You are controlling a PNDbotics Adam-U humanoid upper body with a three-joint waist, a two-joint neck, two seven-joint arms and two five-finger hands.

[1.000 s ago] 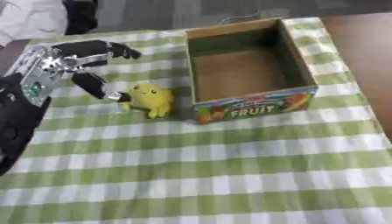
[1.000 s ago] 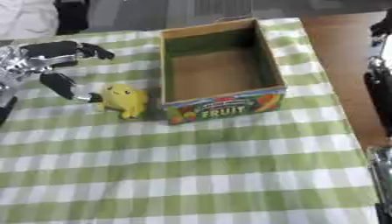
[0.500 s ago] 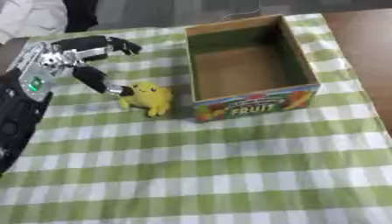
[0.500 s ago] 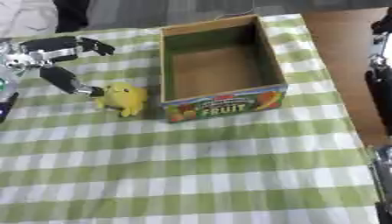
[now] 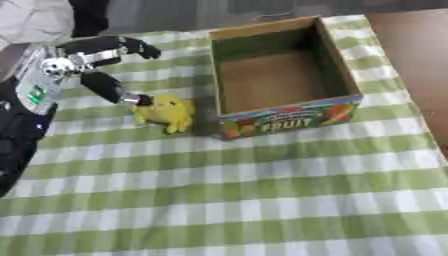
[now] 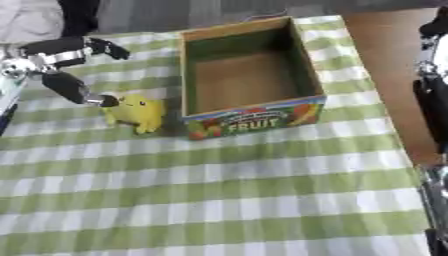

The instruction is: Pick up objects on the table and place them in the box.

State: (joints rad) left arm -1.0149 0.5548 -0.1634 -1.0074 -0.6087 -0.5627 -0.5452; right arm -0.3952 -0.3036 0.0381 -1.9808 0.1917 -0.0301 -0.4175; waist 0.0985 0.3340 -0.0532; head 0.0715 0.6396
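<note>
A green-and-white checked tablecloth (image 5: 262, 200) covers most of the table. On its far half stands an open cardboard box (image 5: 278, 75) with "FRUIT" printed on the near wall; nothing lies inside it that I can see. Just left of the box, close to its near corner but not clearly touching it, sits a small yellow toy (image 5: 164, 111), upright or nearly so.

The left hand (image 5: 92, 60) reaches in from the left, fingers spread wide, with the upper fingers well above the toy and the thumb tip right at the toy's left side. It holds nothing yet. Of the right arm only a dark strip shows at the right edge of the right eye view; whether its fingers are spread or curled I cannot tell.

The risk, as I judge it: with only the thumb against the toy, closing now could nudge it sideways into the box wall or tip it over, and the fingers might close on air.
</note>
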